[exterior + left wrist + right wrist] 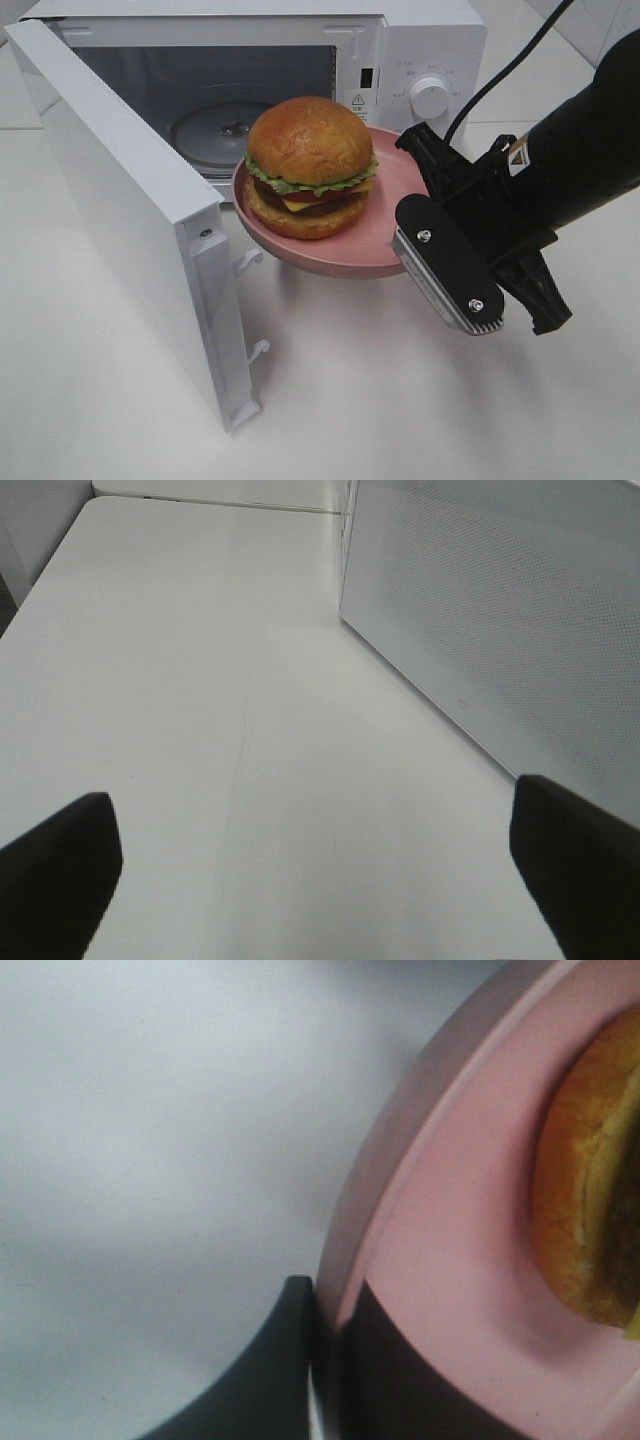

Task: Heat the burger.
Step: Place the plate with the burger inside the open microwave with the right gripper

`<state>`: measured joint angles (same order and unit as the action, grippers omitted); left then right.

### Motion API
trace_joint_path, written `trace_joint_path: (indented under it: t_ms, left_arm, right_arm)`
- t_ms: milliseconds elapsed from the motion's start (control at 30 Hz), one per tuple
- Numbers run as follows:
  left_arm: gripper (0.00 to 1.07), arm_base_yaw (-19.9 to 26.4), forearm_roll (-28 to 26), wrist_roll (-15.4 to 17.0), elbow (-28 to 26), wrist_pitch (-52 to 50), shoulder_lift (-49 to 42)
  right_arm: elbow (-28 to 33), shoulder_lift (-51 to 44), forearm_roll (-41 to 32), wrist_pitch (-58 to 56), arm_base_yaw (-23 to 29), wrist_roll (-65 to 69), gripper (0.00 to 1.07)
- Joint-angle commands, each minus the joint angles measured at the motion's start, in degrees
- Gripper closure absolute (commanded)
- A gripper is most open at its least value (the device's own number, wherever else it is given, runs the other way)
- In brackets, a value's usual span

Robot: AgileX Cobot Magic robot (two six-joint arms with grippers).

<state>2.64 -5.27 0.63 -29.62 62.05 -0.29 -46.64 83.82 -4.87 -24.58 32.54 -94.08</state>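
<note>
While pinching plate [340,262] rim, right end effector [332,1300], burger [310,165] aboard

Bright, even room light; one wrist view badly blurred.

Light from overhead floods the white table [400,400] and lays a soft sheen on the bun of the burger [310,140]; a faint shadow pools under the pink plate [330,262], and the microwave [430,50] cavity sits dimmer. The high view is sharp. The left gripper [320,880] shows only as two dark, soft-edged tips against a washed-out tabletop. In the right wrist view, too close, the right gripper [330,1360], plate rim and bun all smear out of focus.
</note>
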Motion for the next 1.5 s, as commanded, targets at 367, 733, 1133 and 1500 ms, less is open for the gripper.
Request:
trace_joint_path:
  t_ms: [367,733,1133,1500]
  left_arm:
    - [0.09,0.11,-0.23,-0.11,0.11,-0.80,-0.92]
    - [0.09,0.11,-0.23,-0.11,0.11,-0.80,-0.92]
    - [0.09,0.11,-0.23,-0.11,0.11,-0.80,-0.92]
    - [0.09,0.11,-0.23,-0.11,0.11,-0.80,-0.92]
  right_arm:
    - [-2.75,1.66,2.75,2.41,2.29,1.20,1.07]
    - [-7.85,6.13,2.23,1.49,3.21,1.20,1.07]
    - [-14.04,11.12,2.41,0.63,4.30,3.27,1.07]
    - [-21.66,16.44,2.41,-2.29,4.30,3.61,1.07]
